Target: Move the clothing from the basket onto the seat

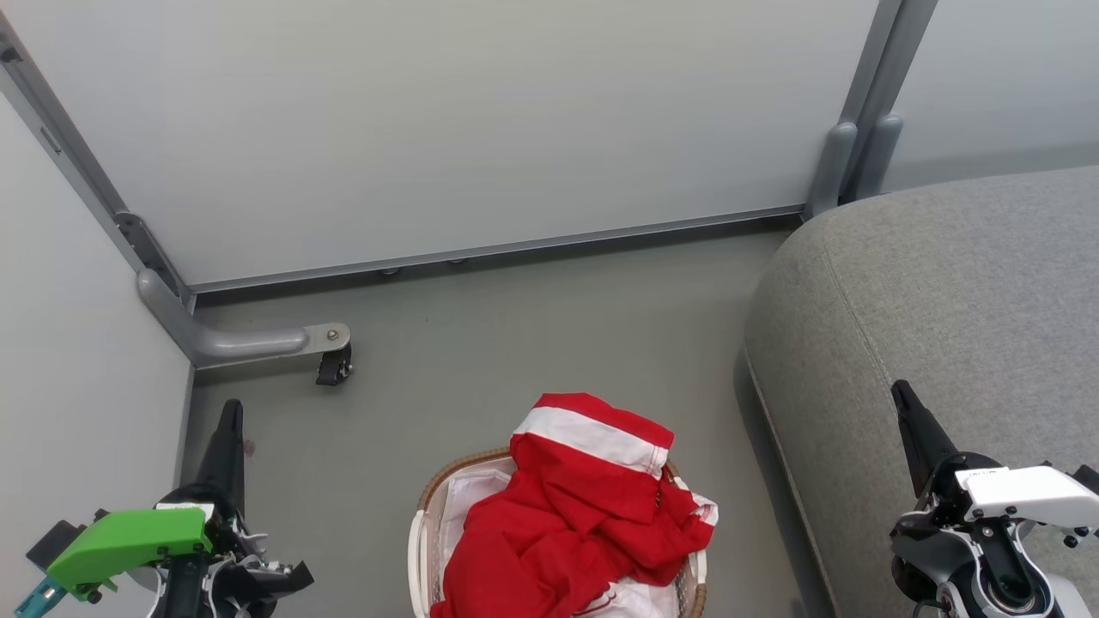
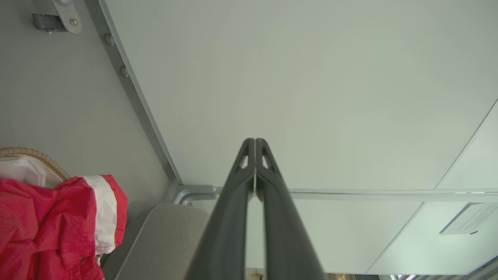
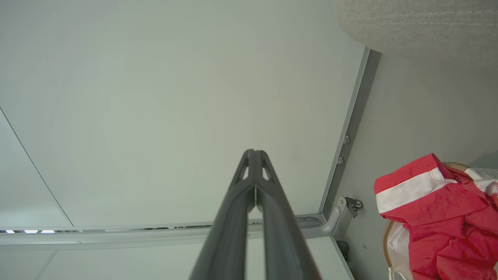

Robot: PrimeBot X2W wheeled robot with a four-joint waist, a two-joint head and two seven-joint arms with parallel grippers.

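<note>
Our left pincer and right pincer are both pressed tight together, holding nothing, one on each side of the basket. Between them we see the red clothing heaped in the basket on the floor. The grey seat is just beside it on the right.

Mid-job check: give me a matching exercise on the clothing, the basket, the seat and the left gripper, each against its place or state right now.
Things:
1. clothing
2. basket
3. seat
4. left gripper

Place or state:
A. grey, along the right of the head view
B. shut, at the lower left of the head view
C. red with white bands, heaped up
D. standing on the floor, bottom centre of the head view

Pairs: 1-C, 2-D, 3-A, 4-B.
</note>
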